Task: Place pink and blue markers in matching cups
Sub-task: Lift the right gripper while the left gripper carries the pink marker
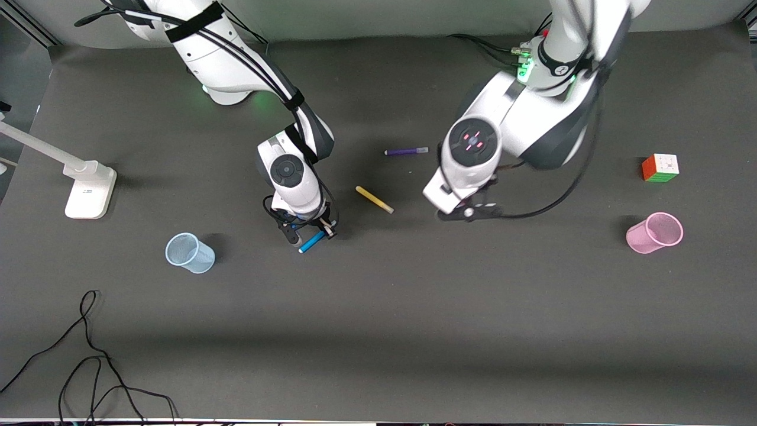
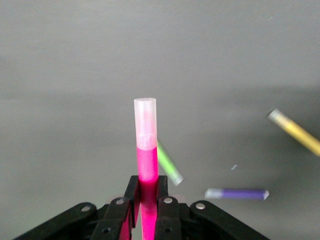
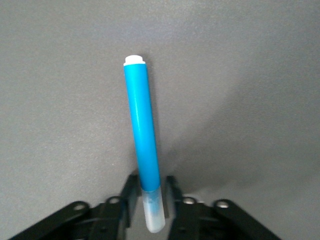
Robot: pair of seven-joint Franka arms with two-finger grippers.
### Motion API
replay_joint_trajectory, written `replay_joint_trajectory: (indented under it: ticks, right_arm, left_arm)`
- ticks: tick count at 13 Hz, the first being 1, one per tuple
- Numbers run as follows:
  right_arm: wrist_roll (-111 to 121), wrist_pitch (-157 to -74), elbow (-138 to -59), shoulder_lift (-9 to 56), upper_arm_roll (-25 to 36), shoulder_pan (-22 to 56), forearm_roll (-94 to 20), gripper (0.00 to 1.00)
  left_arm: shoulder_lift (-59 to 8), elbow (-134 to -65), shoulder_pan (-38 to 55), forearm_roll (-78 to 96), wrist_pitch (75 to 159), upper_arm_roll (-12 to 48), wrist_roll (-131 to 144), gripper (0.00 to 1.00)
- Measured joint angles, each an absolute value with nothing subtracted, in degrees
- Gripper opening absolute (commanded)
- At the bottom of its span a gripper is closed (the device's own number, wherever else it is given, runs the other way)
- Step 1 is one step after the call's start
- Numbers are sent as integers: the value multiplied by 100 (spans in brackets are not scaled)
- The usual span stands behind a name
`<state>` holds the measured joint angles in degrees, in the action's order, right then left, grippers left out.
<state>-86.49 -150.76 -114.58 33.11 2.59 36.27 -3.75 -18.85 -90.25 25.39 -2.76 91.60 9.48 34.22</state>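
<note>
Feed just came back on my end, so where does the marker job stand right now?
Nothing is delivered yet: the blue cup and the pink cup look empty. Now: the right gripper is closing on the blue marker near its cap, and the left gripper clamps the pink marker. Left: carry each marker to its matching cup and drop it in.

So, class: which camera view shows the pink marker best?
The left wrist view: the pink marker stands clear, pale cap up, clamped in the left gripper. The front view hides it under the left arm; the right wrist view doesn't show it.
</note>
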Motion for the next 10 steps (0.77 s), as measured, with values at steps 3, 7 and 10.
replay_joint_trajectory:
  ticks: [3, 7, 10]
  right_arm:
    - [-8561, -15071, -11442, 3319, 260, 3628, -368, 0]
    - [-8484, -15029, -11427, 3318, 267, 3627, -365, 0]
    - [-8357, -14483, -11171, 3261, 328, 3626, -363, 0]
  left_arm:
    - [-1586, -8910, 2288, -822, 8390, 934, 2532, 0]
    - [-1399, -8909, 1654, -1271, 8230, 919, 714, 0]
    - [-1303, -8928, 1033, -1332, 8460, 909, -709, 0]
